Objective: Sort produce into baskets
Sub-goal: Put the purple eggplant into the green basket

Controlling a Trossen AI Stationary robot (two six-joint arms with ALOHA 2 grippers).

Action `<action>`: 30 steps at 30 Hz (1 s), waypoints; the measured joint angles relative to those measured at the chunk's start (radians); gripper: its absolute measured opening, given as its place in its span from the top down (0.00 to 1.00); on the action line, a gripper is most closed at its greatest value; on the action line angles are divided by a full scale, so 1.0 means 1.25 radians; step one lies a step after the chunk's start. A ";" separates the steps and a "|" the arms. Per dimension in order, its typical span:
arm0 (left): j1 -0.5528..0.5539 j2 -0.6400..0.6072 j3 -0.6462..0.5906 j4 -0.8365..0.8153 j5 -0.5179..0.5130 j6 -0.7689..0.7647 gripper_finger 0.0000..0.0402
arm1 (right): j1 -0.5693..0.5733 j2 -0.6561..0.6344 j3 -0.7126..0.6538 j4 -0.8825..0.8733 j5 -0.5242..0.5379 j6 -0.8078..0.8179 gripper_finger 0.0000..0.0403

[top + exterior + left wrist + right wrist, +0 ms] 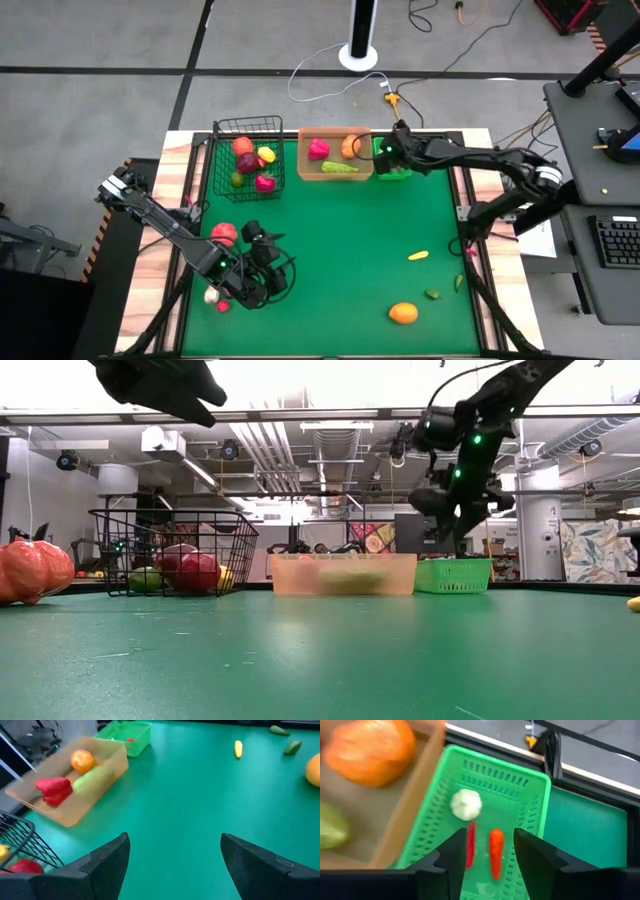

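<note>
The right pincer [487,852] hangs directly above the green bin [535,807], which sits at the far edge of the counter [340,250] just beside the tan tray [308,172]. Its jaws stand partly apart and nothing is clamped between them. Below and between them, inside the bin, lie a small orange-red chilli [495,851] and a thinner red chilli [470,844], side by side with their long axes running roughly parallel to the fingers; a pale, garlic-like piece [466,804] rests just ahead of them. Whether the orange-red chilli has come to rest on the bin floor cannot be told. In my judgement this is a drop-off into the bin, and this arm's next move is to lift clear.

The left pincer [172,857] hovers over the near left part of the counter, jaws wide apart and empty, touching nothing. A red round piece [224,234] lies just beside it. The loose produce well ahead of it, a yellow piece [238,748], an orange fruit [314,769] and two small green pieces [292,747], lies on the near right of the counter, closer to the right arm's base than to the left pincer. The black wire basket [222,165] holds several round pieces; the tan tray holds a red piece, an orange one and a green one.
</note>
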 joint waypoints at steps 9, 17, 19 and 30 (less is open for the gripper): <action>0.000 0.000 0.000 -0.006 0.146 -0.067 0.27 | 0.109 -0.111 0.000 0.012 0.000 -0.007 0.57; 0.000 0.000 0.000 -0.063 0.349 -0.204 0.27 | 0.236 -0.122 0.000 0.048 0.001 -0.016 0.57; 0.000 0.000 0.000 -0.075 0.420 -0.242 0.27 | 0.255 -0.119 0.000 0.061 0.001 -0.016 0.57; -0.041 0.000 0.000 -0.239 0.785 -0.463 0.27 | 0.277 -0.118 0.000 0.077 0.003 -0.026 0.57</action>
